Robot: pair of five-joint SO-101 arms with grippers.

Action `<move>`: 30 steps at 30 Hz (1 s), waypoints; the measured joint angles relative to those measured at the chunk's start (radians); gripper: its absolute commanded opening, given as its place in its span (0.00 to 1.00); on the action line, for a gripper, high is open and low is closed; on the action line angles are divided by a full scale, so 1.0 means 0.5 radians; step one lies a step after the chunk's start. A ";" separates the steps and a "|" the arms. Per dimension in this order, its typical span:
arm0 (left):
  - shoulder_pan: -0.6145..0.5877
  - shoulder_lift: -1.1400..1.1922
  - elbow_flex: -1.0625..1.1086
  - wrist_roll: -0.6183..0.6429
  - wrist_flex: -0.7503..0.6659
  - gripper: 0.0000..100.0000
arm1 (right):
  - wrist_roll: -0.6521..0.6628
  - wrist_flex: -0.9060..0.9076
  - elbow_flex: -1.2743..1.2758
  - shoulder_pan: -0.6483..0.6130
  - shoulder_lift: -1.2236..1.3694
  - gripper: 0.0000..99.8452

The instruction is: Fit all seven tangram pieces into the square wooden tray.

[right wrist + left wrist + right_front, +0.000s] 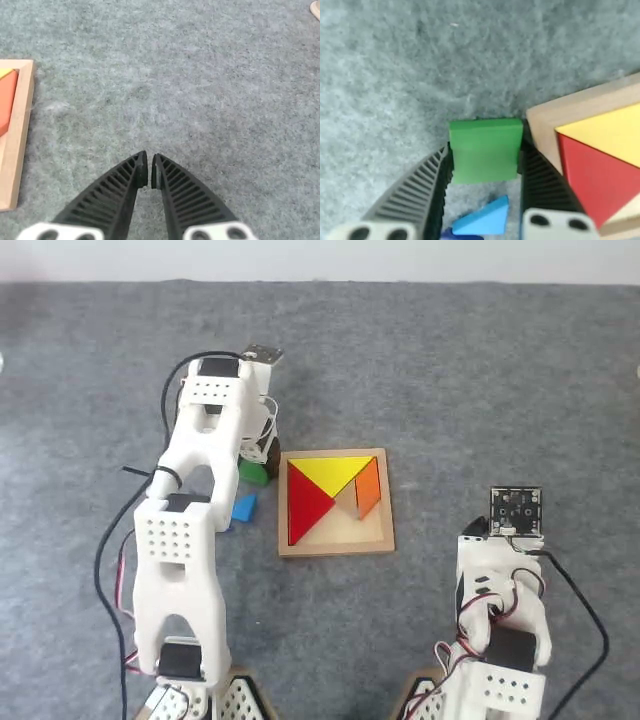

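Tangram pieces seated in square wooden tray (pixel 335 549): yellow triangle (pixel 328 472), red triangle (pixel 305 505), orange parallelogram (pixel 368 487). Four left. Green square block (pixel 485 149) pinched between left jaws; right jaws pressed together.

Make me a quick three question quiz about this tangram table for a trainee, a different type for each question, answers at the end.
1. True or false: the right gripper is shut over bare grey carpet.
2. Which piece sits between the fingers of the left gripper? A: the green square wooden piece. B: the blue triangle. C: the yellow triangle.
3. How many coloured pieces lie inside the square wooden tray?

Key: 1 true. 2 A. 3 three.
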 measured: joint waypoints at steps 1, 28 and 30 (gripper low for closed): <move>0.000 -0.021 -0.009 0.006 0.018 0.15 | 0.000 0.000 0.000 0.000 0.000 0.03; 0.328 -0.255 -0.169 0.018 0.245 0.15 | 0.000 0.000 0.000 0.000 0.000 0.03; 0.334 -0.255 -0.135 0.018 0.245 0.15 | 0.000 0.000 0.000 0.000 0.000 0.03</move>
